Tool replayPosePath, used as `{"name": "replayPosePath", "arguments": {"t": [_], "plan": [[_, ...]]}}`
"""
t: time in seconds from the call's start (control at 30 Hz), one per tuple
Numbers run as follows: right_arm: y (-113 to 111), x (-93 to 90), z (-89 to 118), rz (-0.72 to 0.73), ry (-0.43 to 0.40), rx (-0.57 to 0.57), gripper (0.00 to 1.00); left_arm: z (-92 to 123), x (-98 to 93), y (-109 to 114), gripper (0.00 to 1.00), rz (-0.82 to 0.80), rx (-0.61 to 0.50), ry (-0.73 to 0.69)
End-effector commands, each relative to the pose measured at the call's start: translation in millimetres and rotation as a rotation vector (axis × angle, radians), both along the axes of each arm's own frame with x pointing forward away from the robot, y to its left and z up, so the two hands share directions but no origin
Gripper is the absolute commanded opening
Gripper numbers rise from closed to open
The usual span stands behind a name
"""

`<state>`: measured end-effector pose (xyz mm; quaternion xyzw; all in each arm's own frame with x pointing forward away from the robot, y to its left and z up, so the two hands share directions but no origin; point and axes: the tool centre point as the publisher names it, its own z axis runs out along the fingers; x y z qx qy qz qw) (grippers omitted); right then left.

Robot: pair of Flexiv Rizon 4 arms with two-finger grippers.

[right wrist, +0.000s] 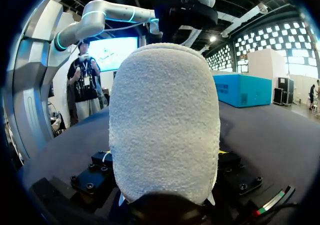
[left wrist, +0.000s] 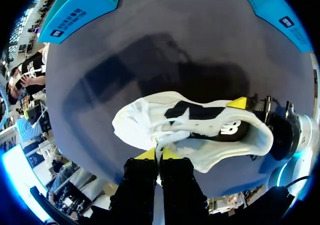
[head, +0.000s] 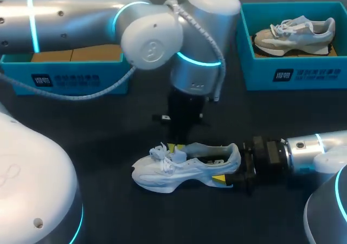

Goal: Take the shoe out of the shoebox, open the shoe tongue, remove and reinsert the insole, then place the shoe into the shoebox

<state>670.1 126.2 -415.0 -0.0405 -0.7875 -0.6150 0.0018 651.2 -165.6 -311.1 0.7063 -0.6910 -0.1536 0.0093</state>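
The white shoe [head: 184,171] lies out of its box on the dark matte table [head: 108,135], upright on its sole, toe toward my left and heel toward my right. The left gripper [left wrist: 159,154] comes straight down on the throat with its yellow tips almost together, pinching a thin white fold; whether that fold is the tongue's edge or a lace I cannot tell. The right gripper [head: 226,168] clamps the heel [right wrist: 164,120], one tip on each side. If the fold is a lace, a pull would likely just draw the lacing tight rather than open the tongue. The bite is shallow and the soft upper could slip free. The heel's nubbly, terry-like padding looks squashy, so a hard upward tug might work the shoe out of the clamp. The sole is thick, sculpted foam and the insole inside is dark. Two blue shoeboxes [head: 295,76] stand well behind.
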Motion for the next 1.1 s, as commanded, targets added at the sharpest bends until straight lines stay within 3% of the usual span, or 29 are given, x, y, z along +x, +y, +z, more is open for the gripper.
{"name": "replayPosePath", "arguments": {"t": [0.03, 0.23, 0.77, 0.83, 0.9, 1.1], "plan": [[-0.3, 1.2, -2.4, -0.002, 0.000, -0.002, 0.00, 0.3, -6.6, 22.6, 0.00, 0.009, -0.157, -0.010], [-0.3, 1.2, -2.4, -0.002, 0.000, -0.002, 0.00, -9.8, -9.2, 31.2, 0.00, -0.036, -0.141, 0.005], [-0.3, 1.2, -2.4, -0.002, 0.000, -0.002, 0.00, -40.9, 1.7, 59.8, 0.00, 0.042, -0.111, 0.076], [-0.3, 1.2, -2.4, -0.002, 0.000, -0.002, 0.00, -39.2, 0.3, 62.1, 0.15, 0.043, -0.115, 0.069], [-0.3, 1.2, -2.4, -0.002, 0.000, -0.002, 0.00, -37.0, -0.8, 63.6, 0.21, 0.040, -0.119, 0.060], [-0.3, 1.2, -2.4, -0.002, 0.000, -0.002, 0.00, -28.8, -2.1, 67.6, 0.54, 0.037, -0.117, 0.023]]}}
